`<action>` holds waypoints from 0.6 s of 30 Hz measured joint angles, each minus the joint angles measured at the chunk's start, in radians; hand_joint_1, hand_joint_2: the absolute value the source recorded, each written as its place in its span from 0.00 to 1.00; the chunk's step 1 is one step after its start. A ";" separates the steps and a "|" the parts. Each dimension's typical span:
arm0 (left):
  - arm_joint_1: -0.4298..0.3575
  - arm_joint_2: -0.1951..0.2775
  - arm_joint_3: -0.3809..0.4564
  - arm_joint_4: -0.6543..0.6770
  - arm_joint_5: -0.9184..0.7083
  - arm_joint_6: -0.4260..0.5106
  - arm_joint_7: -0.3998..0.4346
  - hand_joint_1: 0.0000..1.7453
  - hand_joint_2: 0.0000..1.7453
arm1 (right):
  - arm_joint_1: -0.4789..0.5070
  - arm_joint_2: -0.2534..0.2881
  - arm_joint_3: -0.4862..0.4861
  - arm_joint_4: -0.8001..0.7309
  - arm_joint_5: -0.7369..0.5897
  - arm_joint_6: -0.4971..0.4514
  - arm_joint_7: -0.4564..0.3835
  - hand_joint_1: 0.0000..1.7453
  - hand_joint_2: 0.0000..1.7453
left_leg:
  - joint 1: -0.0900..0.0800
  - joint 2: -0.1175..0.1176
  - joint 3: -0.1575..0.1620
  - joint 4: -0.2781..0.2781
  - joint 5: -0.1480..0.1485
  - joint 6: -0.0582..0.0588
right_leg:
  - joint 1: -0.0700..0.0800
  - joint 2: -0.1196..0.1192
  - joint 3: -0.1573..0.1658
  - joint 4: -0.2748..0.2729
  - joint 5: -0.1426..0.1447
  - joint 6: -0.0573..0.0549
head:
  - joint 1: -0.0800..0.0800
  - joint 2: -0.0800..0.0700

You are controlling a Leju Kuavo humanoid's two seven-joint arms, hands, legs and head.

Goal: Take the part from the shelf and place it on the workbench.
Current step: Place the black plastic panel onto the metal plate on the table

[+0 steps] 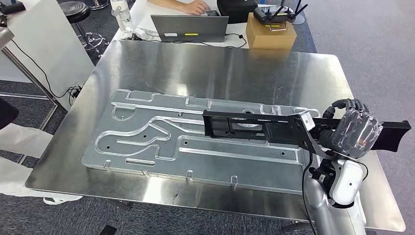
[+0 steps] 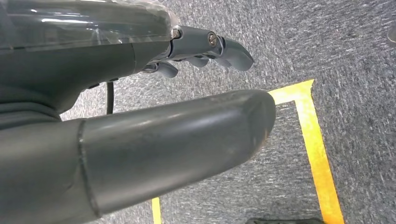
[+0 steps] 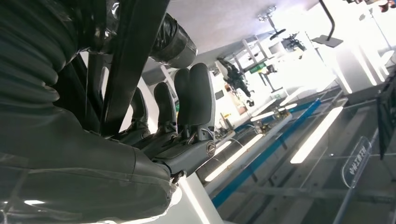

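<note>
My right hand (image 1: pixel 358 133) is clamped on the long black bracket-like metal part (image 1: pixel 274 128), held level over the shiny steel workbench (image 1: pixel 195 68) at centre-right of the head view. My left hand (image 2: pixel 140 135) hangs empty, fingers apart, above grey carpet. I judge the fetching done; lowering and release remain.

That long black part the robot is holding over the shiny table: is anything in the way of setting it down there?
Directly beneath the black part, held by the right hand, lies a large grooved metal plate covering much of the workbench. Nothing else stands under it; the laptop and cardboard box sit beyond the far edge.
</note>
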 joint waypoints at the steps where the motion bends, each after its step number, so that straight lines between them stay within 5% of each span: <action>1: -0.001 0.000 0.000 0.000 0.000 0.000 0.000 0.00 0.00 | 0.000 0.000 0.000 0.002 0.000 0.000 0.000 0.74 1.00 | 0.002 0.000 0.007 -0.004 -0.002 0.004 | -0.003 0.000 -0.026 0.050 -0.023 0.004 | 0.000 0.000; 3: -0.001 0.000 0.000 0.000 0.000 0.000 0.000 0.00 0.00 | 0.002 0.000 0.000 0.008 0.000 0.000 0.000 0.74 1.00 | 0.002 0.000 0.018 -0.006 -0.011 0.009 | -0.011 0.000 -0.105 0.183 -0.066 0.013 | 0.001 0.000; 5: 0.000 0.000 0.000 0.000 0.000 0.000 0.000 0.00 0.00 | 0.006 0.000 0.000 0.015 0.000 0.000 0.000 0.74 1.00 | 0.003 -0.001 0.032 -0.005 -0.023 0.009 | -0.018 -0.001 -0.154 0.237 -0.050 0.020 | 0.001 0.000; 9: 0.000 -0.001 0.001 0.000 0.000 0.000 0.000 0.00 0.00 | 0.005 0.001 0.000 0.020 0.000 0.000 0.000 0.74 1.00 | 0.005 -0.004 0.069 -0.004 -0.055 -0.011 | -0.022 -0.003 -0.084 0.028 0.101 0.021 | 0.000 0.000; 15: -0.004 -0.001 0.002 0.000 0.000 0.000 0.000 0.00 0.00 | 0.004 0.002 0.000 0.021 0.000 0.000 0.000 0.74 1.00 | 0.006 0.000 0.067 0.026 -0.092 -0.043 | -0.017 0.001 -0.045 -0.035 0.080 -0.013 | 0.000 0.000; 18: -0.004 -0.001 0.002 0.000 0.000 0.000 0.000 0.00 0.00 | 0.003 0.005 0.000 0.023 0.000 0.000 0.000 0.74 1.00 | 0.006 0.001 -0.034 0.210 -0.158 -0.048 | -0.014 -0.002 -0.026 -0.040 0.068 -0.031 | -0.001 0.000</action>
